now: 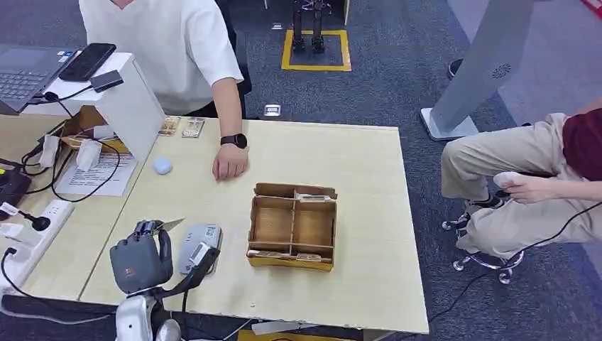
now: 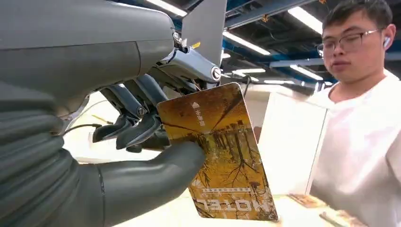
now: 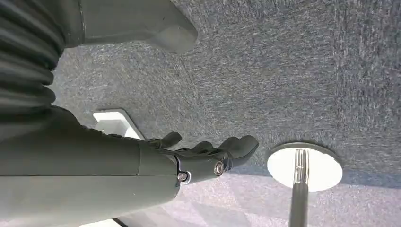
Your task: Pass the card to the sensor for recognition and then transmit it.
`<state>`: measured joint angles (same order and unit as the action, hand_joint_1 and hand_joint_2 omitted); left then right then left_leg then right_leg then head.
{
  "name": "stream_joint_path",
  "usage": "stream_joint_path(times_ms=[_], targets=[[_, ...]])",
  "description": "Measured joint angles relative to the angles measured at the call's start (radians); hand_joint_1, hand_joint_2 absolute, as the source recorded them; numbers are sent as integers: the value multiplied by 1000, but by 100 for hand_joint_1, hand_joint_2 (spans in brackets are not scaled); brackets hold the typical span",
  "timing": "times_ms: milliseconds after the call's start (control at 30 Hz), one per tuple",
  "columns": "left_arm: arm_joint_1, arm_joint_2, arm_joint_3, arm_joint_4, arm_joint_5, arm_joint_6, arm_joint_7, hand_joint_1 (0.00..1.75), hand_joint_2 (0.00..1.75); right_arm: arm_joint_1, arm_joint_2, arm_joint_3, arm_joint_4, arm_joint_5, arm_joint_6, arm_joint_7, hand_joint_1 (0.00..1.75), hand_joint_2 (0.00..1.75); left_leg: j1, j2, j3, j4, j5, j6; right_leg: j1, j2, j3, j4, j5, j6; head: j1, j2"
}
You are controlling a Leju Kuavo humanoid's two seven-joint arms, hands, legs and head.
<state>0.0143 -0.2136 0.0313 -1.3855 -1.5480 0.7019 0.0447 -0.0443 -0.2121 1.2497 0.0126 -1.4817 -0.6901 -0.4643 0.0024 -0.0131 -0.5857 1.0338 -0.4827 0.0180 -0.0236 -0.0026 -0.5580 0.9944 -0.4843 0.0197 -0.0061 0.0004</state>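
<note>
**Left hand holds the hotel card beside the sensor**

The left hand (image 1: 140, 261) pinches a yellow-brown hotel card (image 2: 218, 151) between thumb and fingers, above the near left part of the wooden table (image 1: 369, 170). In the head view the card's edge pokes out of the fingers towards 2 o'clock. The grey sensor (image 1: 199, 246) lies on the table just beside the hand, at its 3 o'clock. A cardboard box (image 1: 292, 226) with compartments sits further along at 3 o'clock. A person's hand (image 1: 229, 160) rests on the table at 12 o'clock from the sensor, well apart from it. The right hand (image 3: 208, 153) hangs over grey carpet, fingers extended and slightly apart, holding nothing.
</note>
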Motion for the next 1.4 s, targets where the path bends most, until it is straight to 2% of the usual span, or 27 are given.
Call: stream_joint_path(times_ms=[167, 367, 900, 1400], targets=[[0, 7, -8, 23, 0, 0, 5, 175, 175, 0, 0, 0, 0, 0, 0, 0, 0, 175, 0, 0, 0, 0, 0, 0, 0, 0, 0, 0, 0, 0, 0, 0], [0, 21, -27, 77, 0, 0, 52, 175, 175, 0, 0, -3, 0, 0, 0, 0, 0, 175, 0, 0, 0, 0, 0, 0, 0, 0, 0, 0, 0, 0, 0, 0], [-9, 55, -89, 197, 0, 1, 114, 175, 175, 0, 1, -22, 0, 0, 0, -2, 0, 175, 0, 0, 0, 0, 0, 0, 0, 0, 0, 0, 0, 0, 0, 0], [-19, 65, -116, 234, 0, 3, 120, 175, 175, 0, 2, -22, 0, 0, 0, -3, 0, 175, 0, 0, 1, 0, 0, 0, 0, -1, 1, 0, 0, 0, 0, 0]])
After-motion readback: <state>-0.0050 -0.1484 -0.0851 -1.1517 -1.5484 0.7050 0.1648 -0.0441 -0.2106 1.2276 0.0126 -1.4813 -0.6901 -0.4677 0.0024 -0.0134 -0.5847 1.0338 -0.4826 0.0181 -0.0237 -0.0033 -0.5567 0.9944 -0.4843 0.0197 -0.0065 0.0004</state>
